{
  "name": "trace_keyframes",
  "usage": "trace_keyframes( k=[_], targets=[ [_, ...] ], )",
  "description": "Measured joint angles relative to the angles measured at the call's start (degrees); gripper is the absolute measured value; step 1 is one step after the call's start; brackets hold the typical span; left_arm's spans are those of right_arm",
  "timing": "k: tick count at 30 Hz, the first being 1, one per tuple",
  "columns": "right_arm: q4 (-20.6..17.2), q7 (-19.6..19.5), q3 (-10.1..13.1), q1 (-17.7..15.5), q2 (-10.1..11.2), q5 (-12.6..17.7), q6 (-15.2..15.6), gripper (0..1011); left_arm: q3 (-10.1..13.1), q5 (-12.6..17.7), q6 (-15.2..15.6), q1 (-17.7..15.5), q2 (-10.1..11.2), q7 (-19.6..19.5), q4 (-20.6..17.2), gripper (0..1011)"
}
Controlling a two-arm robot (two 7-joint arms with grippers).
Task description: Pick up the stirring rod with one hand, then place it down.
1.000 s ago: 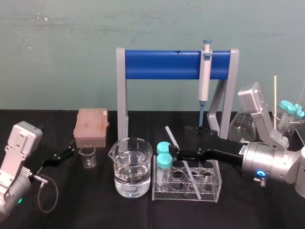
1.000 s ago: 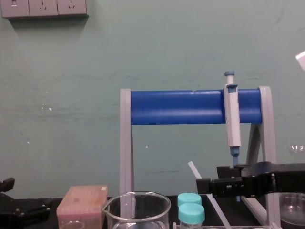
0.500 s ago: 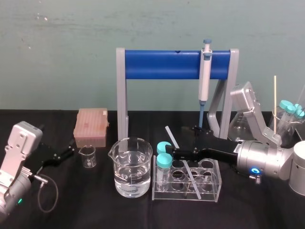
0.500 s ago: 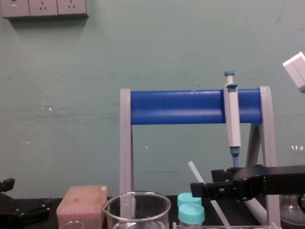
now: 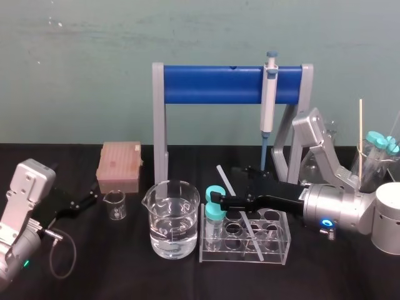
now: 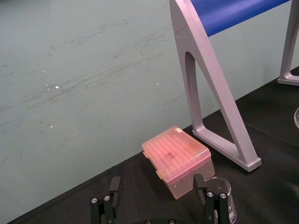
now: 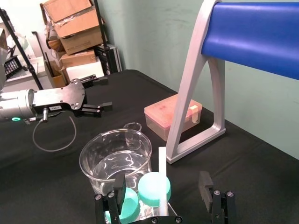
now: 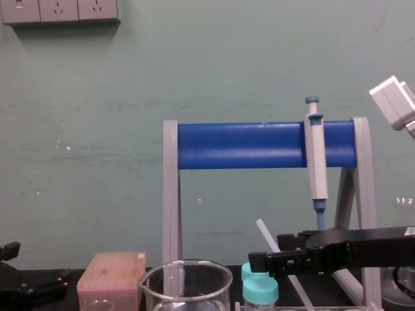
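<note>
The stirring rod (image 5: 224, 178) is a thin translucent-white stick leaning in the clear test tube rack (image 5: 275, 253), its top tilted to the left. In the right wrist view the stirring rod (image 7: 162, 179) stands upright between the two black fingers with a gap on each side. My right gripper (image 5: 217, 200) reaches in from the right over the rack, open, its jaws straddling the rod just above the teal-capped tubes (image 5: 215, 214). From the chest view the right gripper (image 8: 259, 262) crosses the stirring rod (image 8: 264, 232) below its top. My left gripper (image 5: 87, 201) rests open at the far left.
A beaker of water (image 5: 174, 219) stands left of the rack, with a small beaker (image 5: 115, 205) and a pink tip box (image 5: 120, 165) beyond it. The blue-barred stand (image 5: 212, 84) holds a pipette (image 5: 269, 103) behind. A flask (image 5: 315, 165) and capped tubes (image 5: 381, 147) sit at the right.
My right gripper has slid left over the rack, so its open jaws now lie on either side of the rod. The rod and the left arm have not moved.
</note>
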Motion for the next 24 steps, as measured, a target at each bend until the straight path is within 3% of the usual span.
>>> trace_keyframes(
  k=[13,19,24],
  targets=[
    [0.1,-0.1,-0.2,0.1,-0.1,-0.4,-0.3,990,0.0,0.0,0.0,0.0,0.0,0.0,0.0,1000],
    [0.1,-0.1,-0.1,0.1,-0.1,-0.4,-0.2,867,0.0,0.0,0.0,0.0,0.0,0.0,0.0,1000],
    [0.0,-0.1,-0.1,0.0,0.0,-0.3,-0.2,707,0.0,0.0,0.0,0.0,0.0,0.0,0.0,1000]
  ],
)
